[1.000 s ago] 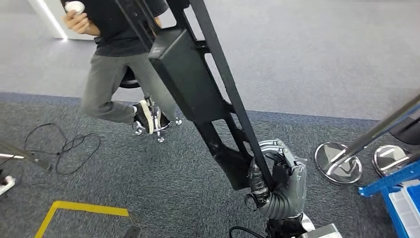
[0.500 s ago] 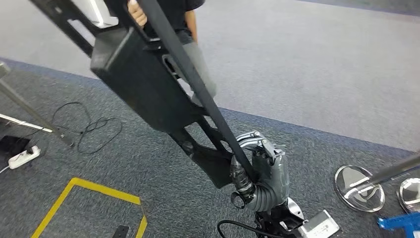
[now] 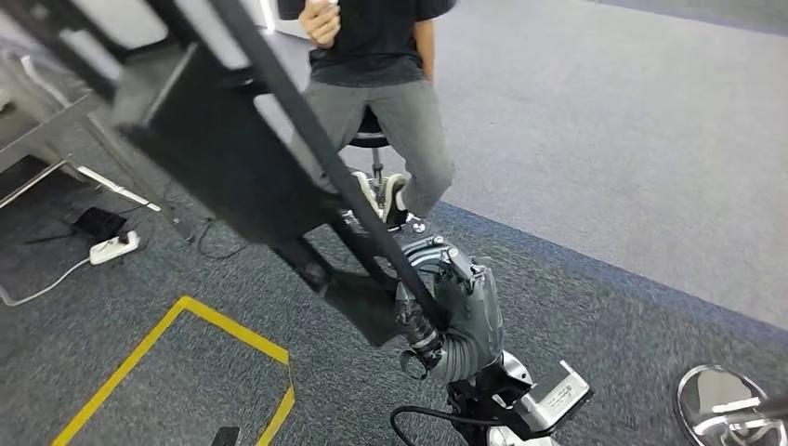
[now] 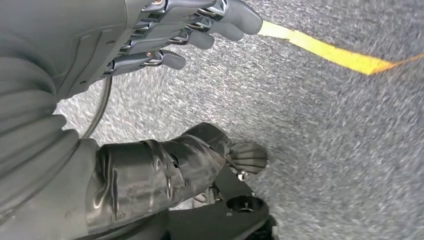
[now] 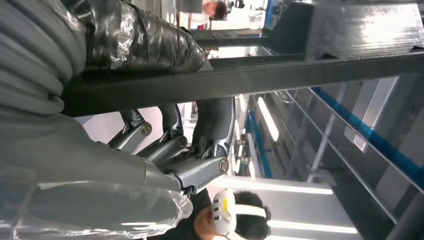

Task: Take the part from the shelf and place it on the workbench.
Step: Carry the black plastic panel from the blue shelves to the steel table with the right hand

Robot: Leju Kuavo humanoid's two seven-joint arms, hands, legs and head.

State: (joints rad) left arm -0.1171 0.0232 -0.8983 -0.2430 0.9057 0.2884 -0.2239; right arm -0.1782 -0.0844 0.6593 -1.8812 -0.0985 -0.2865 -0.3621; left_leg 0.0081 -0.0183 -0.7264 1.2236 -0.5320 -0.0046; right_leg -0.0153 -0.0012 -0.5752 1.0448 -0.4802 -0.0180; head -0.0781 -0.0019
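The part (image 3: 223, 158) is a long black frame with a boxy middle section, slanting up from lower centre to the upper left of the head view. My right hand (image 3: 460, 311) grips its lower end, fingers wrapped round the thin bar. In the right wrist view the same bar (image 5: 250, 80) crosses the picture with my right hand (image 5: 175, 145) curled around it. My left hand (image 4: 100, 45) hangs over grey carpet, fingers apart from the thumb (image 4: 200, 150), holding nothing.
A person (image 3: 381, 84) sits on a wheeled stool (image 3: 372, 139) just behind the part. Yellow floor tape (image 3: 167, 344) marks the carpet at lower left. A power strip (image 3: 111, 246) and cables lie by a metal frame (image 3: 56, 121). A chrome round base (image 3: 734, 409) stands at lower right.
The whole picture has shifted as the camera turned: the person and stool now sit at top centre, the chrome bases slid to the right edge. My right hand still holds the part.
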